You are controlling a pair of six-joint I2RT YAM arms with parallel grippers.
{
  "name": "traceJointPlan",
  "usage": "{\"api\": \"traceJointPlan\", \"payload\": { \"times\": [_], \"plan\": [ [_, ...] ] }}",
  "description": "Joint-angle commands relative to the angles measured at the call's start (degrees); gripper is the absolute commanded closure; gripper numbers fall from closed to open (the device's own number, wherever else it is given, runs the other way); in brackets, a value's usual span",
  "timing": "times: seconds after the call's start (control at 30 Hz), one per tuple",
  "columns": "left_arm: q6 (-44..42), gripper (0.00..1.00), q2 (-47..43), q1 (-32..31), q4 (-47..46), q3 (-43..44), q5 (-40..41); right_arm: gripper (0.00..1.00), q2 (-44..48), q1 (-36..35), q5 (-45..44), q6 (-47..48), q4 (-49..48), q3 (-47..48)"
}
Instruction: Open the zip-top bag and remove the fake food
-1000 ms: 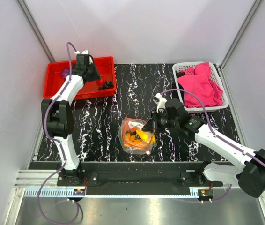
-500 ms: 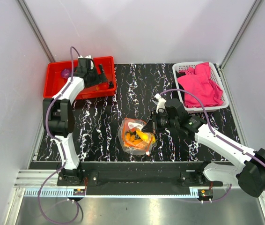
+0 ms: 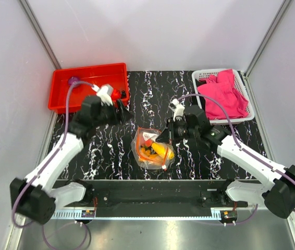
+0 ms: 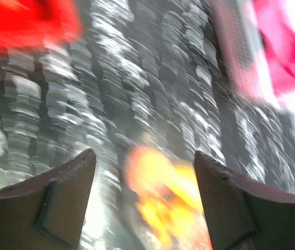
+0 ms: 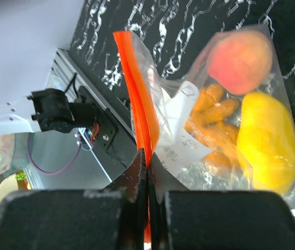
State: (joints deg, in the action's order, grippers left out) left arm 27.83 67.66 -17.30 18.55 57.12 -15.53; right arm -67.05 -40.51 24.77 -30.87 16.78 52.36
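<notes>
The zip-top bag is held up over the black marbled table near the middle front, with fake food in it. In the right wrist view I see an orange peach, a yellow oval fruit and small orange bits in the bag. My right gripper is shut on the bag's orange-red zip strip. My left gripper is open and empty, above the table up and left of the bag. The bag shows as an orange blur in the left wrist view.
A red tray stands at the back left with a purple piece and a red piece in it. A white basket with a pink cloth stands at the back right.
My left arm has swung from over the red tray down and right toward the bag. My right gripper has kept its hold on the zip strip and shifted slightly.
</notes>
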Motion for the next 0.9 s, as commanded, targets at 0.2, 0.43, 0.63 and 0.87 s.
{"api": "traceJointPlan", "payload": {
  "times": [0.2,0.43,0.63,0.87],
  "plan": [
    [14.5,0.37,-25.4,-13.8,-5.4,-14.7,-6.0,1.0,-0.4,-0.3,0.1,-0.9,0.2,9.2],
    [18.0,0.4,-34.1,-16.8,-5.4,-17.4,-9.8,1.0,-1.5,-0.3,0.7,-2.2,0.4,10.6],
    [16.9,0.44,-26.8,-28.5,-6.2,-15.3,-3.1,1.0,-1.5,-0.3,0.6,-3.8,-0.9,9.4],
    [16.8,0.58,-18.0,-41.1,-2.7,-12.0,15.4,1.0,0.2,-0.3,0.6,-6.7,-3.1,6.2]
  ]
}}
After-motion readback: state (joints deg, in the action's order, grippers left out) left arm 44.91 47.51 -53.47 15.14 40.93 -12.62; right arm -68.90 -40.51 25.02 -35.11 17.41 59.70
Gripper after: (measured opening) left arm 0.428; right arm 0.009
